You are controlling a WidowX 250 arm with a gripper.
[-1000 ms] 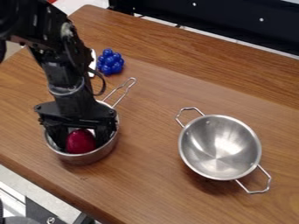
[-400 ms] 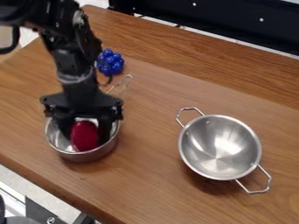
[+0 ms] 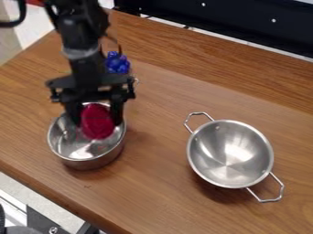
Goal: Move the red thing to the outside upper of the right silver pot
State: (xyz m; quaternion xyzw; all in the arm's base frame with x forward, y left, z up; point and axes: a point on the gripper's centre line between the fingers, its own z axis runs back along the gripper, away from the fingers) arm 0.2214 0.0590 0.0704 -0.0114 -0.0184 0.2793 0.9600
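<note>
My gripper (image 3: 96, 119) hangs over the back part of the left silver pot (image 3: 89, 160), its fingers on both sides of the red thing (image 3: 97, 121) and shut on it. The red thing is held above the pot's floor, near the rim's height. The right silver pot (image 3: 230, 154), a round two-handled one, stands apart on the right of the table.
A blue cluster of balls (image 3: 117, 63) lies behind the gripper. The wooden table (image 3: 165, 192) has its front edge at the lower left. A dark panel (image 3: 232, 20) runs behind the table at the upper right.
The gripper has risen, moving up and a little right in the view, with the red thing in it. Both pots stay in place.
</note>
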